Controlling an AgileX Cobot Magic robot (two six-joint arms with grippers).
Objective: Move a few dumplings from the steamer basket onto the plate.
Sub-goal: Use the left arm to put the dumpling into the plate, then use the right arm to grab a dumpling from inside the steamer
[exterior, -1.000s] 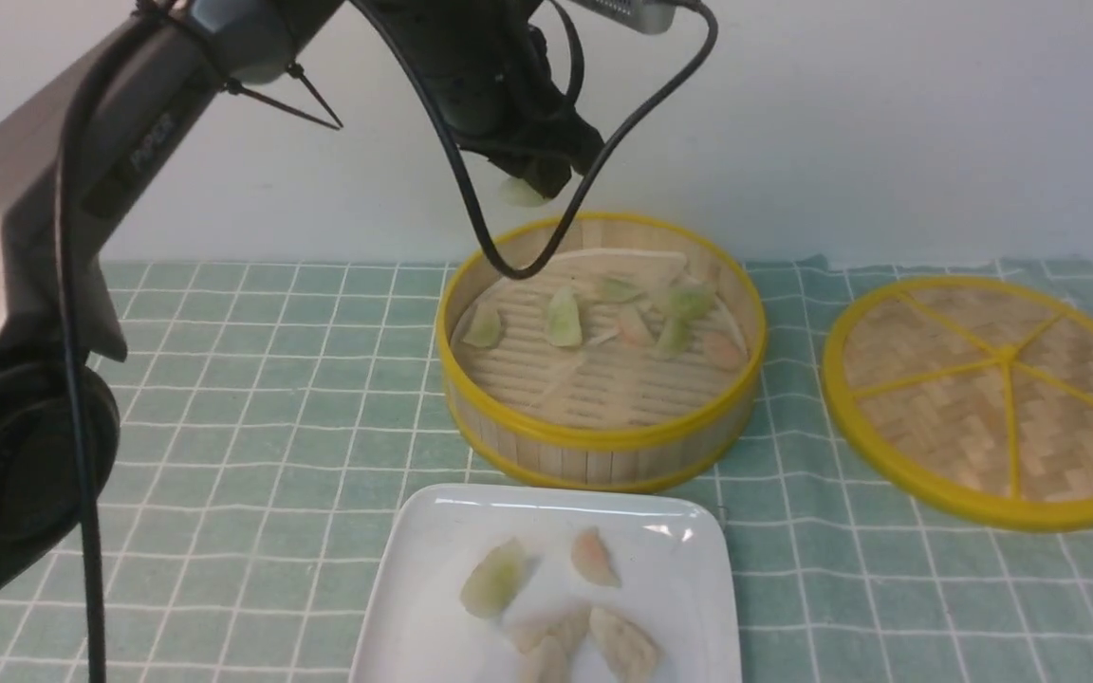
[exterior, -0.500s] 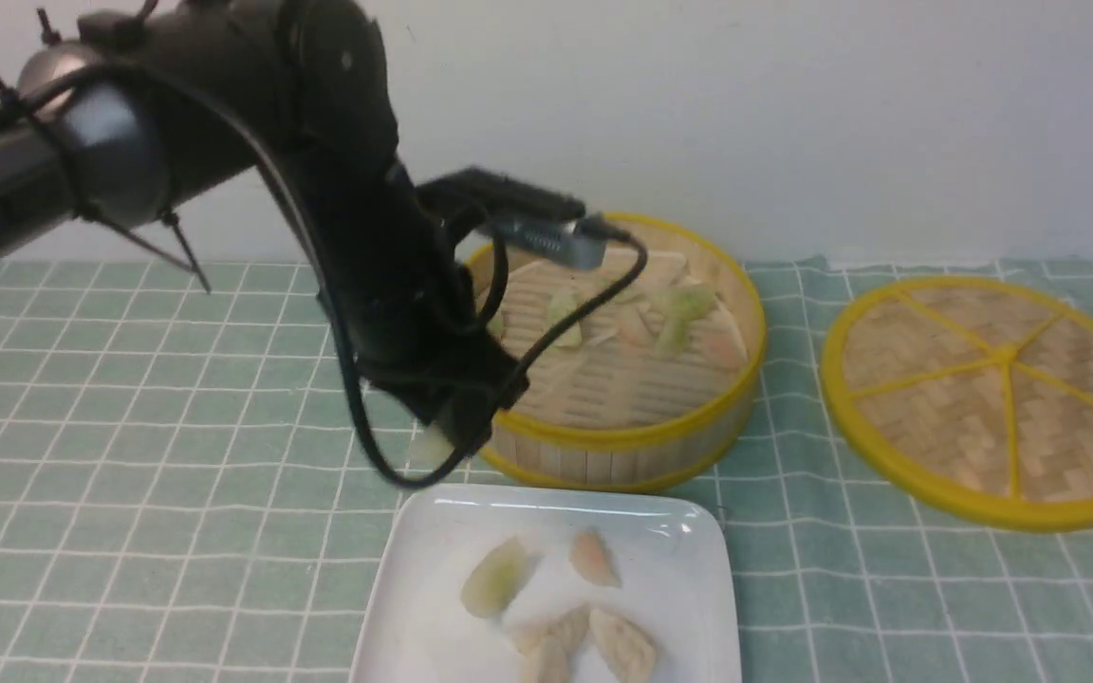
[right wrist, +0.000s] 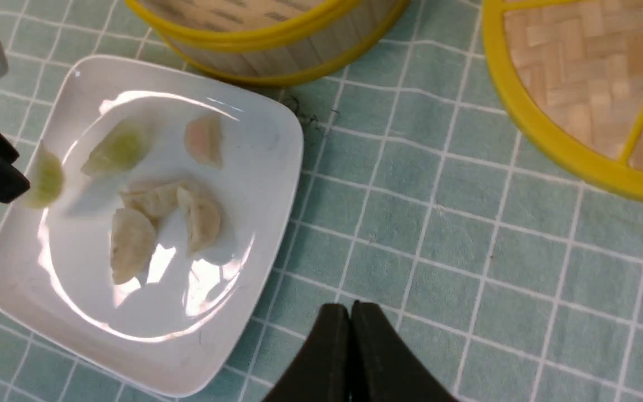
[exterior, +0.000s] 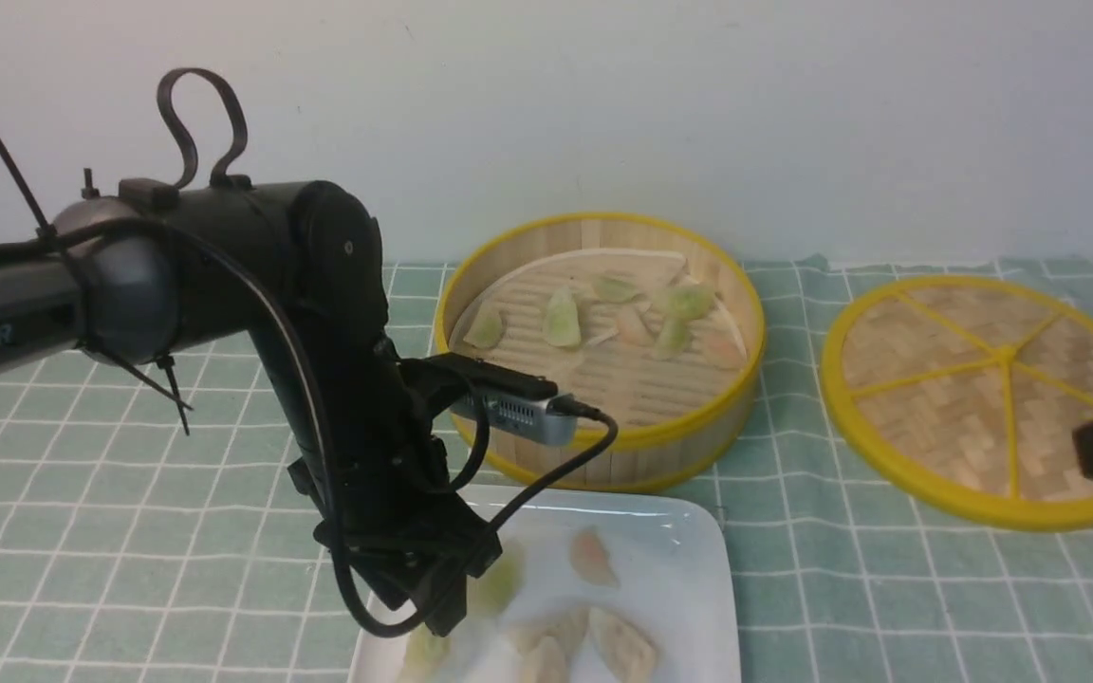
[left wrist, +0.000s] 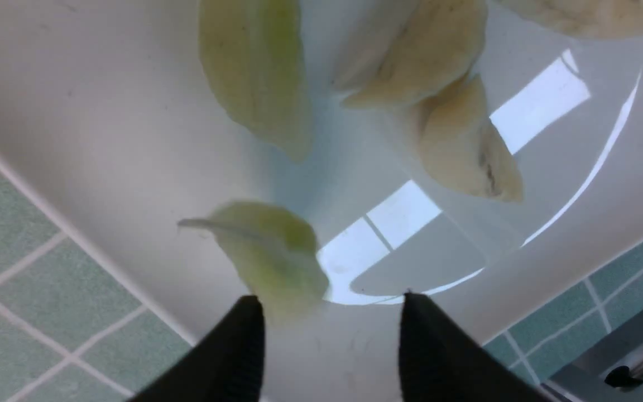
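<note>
Moved since earlier: left gripper (left wrist: 330, 312), from above basket (exterior: 679, 446) down over plate (left wrist: 104, 145). Jaws apart. Green dumpling (left wrist: 268, 259) unclamped, just beside one fingertip. Five dumplings (right wrist: 154, 198) beyond tips. Right gripper (right wrist: 350, 321) pressed together.

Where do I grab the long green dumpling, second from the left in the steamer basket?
Grip the green dumpling across its narrow width, at mid-length, coming straight down from above. It lies lengthwise front to back on the floor of the steamer basket, with bare slats on both sides, so the gripper's jaws should fit to its left and right. The basket wall rules out a side approach.
</note>
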